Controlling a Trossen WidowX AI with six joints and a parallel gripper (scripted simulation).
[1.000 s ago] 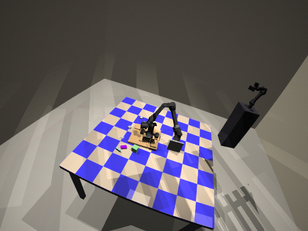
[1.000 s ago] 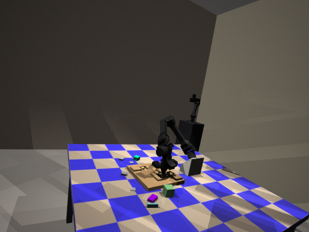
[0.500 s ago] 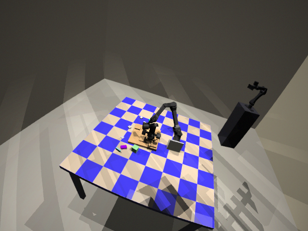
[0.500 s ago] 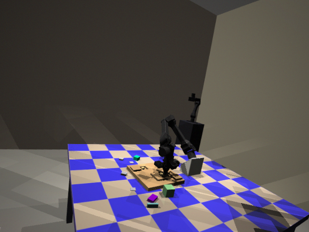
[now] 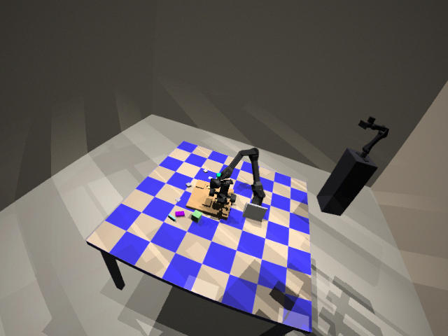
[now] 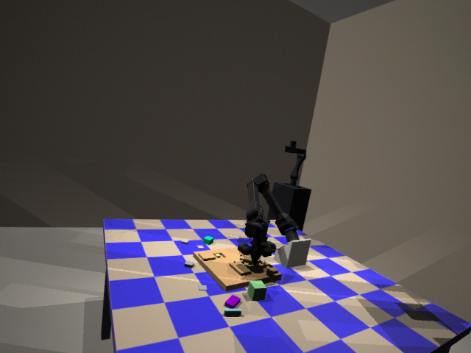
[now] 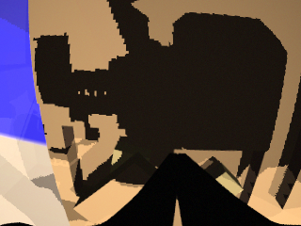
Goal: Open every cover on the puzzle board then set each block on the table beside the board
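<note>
The wooden puzzle board (image 5: 195, 201) (image 6: 217, 270) lies on the checkered table. My gripper (image 5: 221, 203) (image 6: 255, 262) (image 7: 176, 161) is shut and empty, pointing down low over the board's right part; whether it touches is unclear. A raised wooden cover (image 5: 207, 202) (image 6: 240, 268) lies beside the fingertips. A pale yellow block (image 6: 218, 255) shows in a well at the board's far side. Pale yellow (image 7: 229, 183) also shows by the fingers in the wrist view. A green cube (image 5: 196, 215) (image 6: 257, 290), a purple block (image 5: 179, 213) (image 6: 232, 301) and a teal bar (image 5: 171, 218) (image 6: 232, 312) rest off the board. Arm and shadow hide some wells.
A green-teal block (image 5: 218, 175) (image 6: 207, 240) lies beyond the board. Several small grey pieces, one of them here (image 5: 188, 185) (image 6: 188, 264), lie along its left side. A grey wedge-shaped box (image 5: 255, 212) (image 6: 299, 252) stands right of the board. Another arm stands on a dark pedestal (image 5: 345, 184) behind.
</note>
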